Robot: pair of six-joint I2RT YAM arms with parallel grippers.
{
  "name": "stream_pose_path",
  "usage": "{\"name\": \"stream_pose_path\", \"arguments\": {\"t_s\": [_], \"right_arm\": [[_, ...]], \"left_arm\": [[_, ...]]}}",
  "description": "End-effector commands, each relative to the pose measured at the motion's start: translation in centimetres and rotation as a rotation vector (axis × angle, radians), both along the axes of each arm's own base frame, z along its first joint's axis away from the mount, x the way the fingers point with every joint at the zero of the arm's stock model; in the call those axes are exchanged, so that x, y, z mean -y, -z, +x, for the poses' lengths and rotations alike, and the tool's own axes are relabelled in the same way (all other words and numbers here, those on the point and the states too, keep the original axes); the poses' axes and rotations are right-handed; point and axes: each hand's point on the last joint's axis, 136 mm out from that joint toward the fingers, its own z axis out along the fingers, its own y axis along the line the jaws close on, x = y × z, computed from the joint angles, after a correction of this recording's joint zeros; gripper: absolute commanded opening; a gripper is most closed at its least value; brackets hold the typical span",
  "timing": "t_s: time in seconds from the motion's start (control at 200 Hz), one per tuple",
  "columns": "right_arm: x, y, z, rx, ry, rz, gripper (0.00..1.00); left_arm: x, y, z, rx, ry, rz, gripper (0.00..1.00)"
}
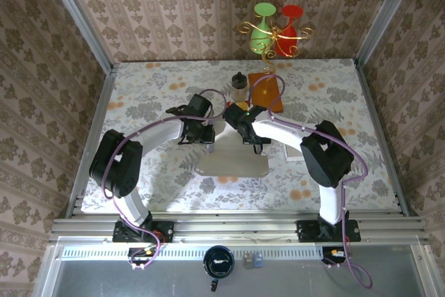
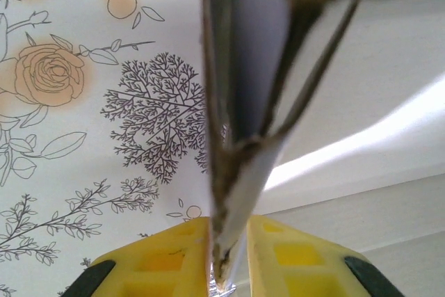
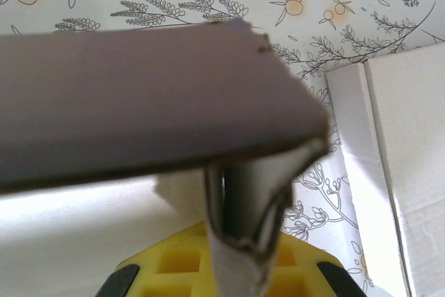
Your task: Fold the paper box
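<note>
In the middle of the flowery table (image 1: 334, 95) lies the white paper box (image 1: 233, 161), mostly flat. At its left side, the left gripper (image 2: 228, 248) pinches a standing flap between its nearly closed fingers. At its right side, the right gripper (image 3: 240, 241) squeezes another flap tight.

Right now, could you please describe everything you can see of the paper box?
The paper box is a pale cardboard blank, lying mostly flat at the middle of the floral tablecloth. At its left and right sides two flaps stand raised: the left end effector pinches a thin one, the right end effector a doubled one.
</note>
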Motion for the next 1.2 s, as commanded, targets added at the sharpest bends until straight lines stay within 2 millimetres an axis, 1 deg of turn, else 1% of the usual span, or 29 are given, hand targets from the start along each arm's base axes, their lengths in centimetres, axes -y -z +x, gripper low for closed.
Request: {"name": "stream_pose_path", "arguments": {"t_s": [0.0,0.105,0.23,0.355,0.505,0.535,0.605,0.655,0.785,0.89,0.96,1.115,1.195], "right_arm": [[-0.2,-0.6,-0.2,0.008,-0.008,0.014,0.00],[-0.3,-0.3,-0.3,-0.001,-0.010,0.020,0.00],[-0.3,0.0,-0.5,-0.011,-0.013,0.025,0.00],[-0.3,0.1,-0.6,-0.013,-0.017,0.026,0.00],[-0.3,0.6,-0.8,-0.028,-0.012,0.032,0.00],[-0.3,0.7,-0.9,-0.031,-0.009,0.034,0.00],[-0.3,1.0,-1.1,-0.041,-0.004,0.035,0.00],[-0.4,1.2,-1.1,-0.046,-0.003,0.037,0.00],[-0.4,1.5,-1.3,-0.056,0.002,0.036,0.00],[-0.5,1.7,-1.3,-0.061,-0.003,0.040,0.00],[-0.4,1.8,-1.3,-0.062,-0.007,0.043,0.00],[-0.6,2.0,-1.3,-0.065,-0.026,0.057,0.00],[-0.7,2.1,-1.3,-0.068,-0.027,0.063,0.00]], "left_arm": [[-0.7,0.5,0.3,0.010,-0.020,0.038,0.21],[-0.6,0.0,0.9,0.049,-0.016,0.054,0.22],[-0.6,-0.2,1.7,0.080,-0.016,0.068,0.20],[-0.6,0.3,2.1,0.080,-0.011,0.094,0.19],[-1.0,1.0,2.1,0.097,-0.013,0.145,0.19],[-1.1,1.1,2.0,0.100,-0.016,0.151,0.17],[-1.5,1.3,1.8,0.101,-0.030,0.181,0.05],[-1.6,1.4,1.6,0.102,-0.036,0.197,0.00],[-2.1,1.2,0.8,0.135,-0.049,0.275,0.00],[-2.1,1.3,0.4,0.147,-0.054,0.294,0.00],[-2.1,1.2,0.5,0.154,-0.058,0.286,0.00],[-1.6,0.8,1.3,0.169,-0.044,0.230,0.17],[-1.2,0.9,1.9,0.165,-0.028,0.195,0.19]]}}
